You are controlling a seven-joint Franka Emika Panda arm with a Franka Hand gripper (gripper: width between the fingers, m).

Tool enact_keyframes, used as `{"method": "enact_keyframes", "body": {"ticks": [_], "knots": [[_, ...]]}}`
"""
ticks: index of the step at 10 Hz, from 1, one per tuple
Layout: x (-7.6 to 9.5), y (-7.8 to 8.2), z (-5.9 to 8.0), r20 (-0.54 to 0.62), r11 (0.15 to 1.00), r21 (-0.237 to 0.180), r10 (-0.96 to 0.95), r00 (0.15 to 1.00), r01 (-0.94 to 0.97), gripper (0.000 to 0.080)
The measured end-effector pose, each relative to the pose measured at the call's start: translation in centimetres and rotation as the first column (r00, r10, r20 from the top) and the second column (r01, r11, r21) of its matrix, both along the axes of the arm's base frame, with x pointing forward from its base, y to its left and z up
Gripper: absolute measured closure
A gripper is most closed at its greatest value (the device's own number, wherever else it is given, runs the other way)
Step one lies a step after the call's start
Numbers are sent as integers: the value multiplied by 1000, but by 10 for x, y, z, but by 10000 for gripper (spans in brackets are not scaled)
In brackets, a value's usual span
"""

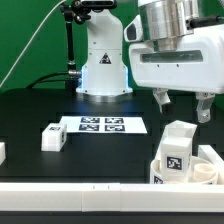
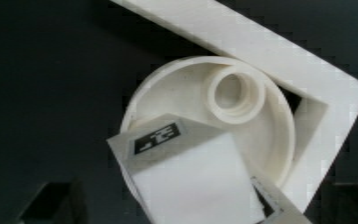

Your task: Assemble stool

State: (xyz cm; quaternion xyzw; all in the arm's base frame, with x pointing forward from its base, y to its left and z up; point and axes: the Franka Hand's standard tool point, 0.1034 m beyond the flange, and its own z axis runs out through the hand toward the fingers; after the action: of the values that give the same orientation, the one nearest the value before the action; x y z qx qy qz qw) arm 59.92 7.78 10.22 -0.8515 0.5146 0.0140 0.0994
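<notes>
hand (image 1: 184, 104) spread wide, holding nothing | just beneath: tagged leg (image 1: 177, 152) upright over seat (image 2: 190, 100) | well aside: second leg (image 1: 52, 137) on table (image 1: 25, 118)

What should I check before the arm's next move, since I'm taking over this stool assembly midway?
1. Gripper open: ok.
2. Nothing held in it: ok.
3. Seat tucked into the white corner wall: ok.
4. Leg at the seat, below the gripper, fully fixed in: cannot tell.
5. Second leg loose on the table beside the marker board: ok.
6. Third leg in view: cannot tell; only a cut-off white piece shows at the exterior view's left edge.
</notes>
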Motion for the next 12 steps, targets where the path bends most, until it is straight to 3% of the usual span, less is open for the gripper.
{"method": "enact_keyframes", "body": {"ticks": [4, 6, 10, 12], "knots": [[0, -3, 0, 42, 963, -38, 268, 962, -267, 150], [-2, -3, -3, 48, 841, -103, 538, 842, -532, 150], [-5, 9, -4, 48, 653, -143, 755, 654, -743, 150], [-4, 5, -5, 50, 543, -163, 838, 543, -824, 150]]}}
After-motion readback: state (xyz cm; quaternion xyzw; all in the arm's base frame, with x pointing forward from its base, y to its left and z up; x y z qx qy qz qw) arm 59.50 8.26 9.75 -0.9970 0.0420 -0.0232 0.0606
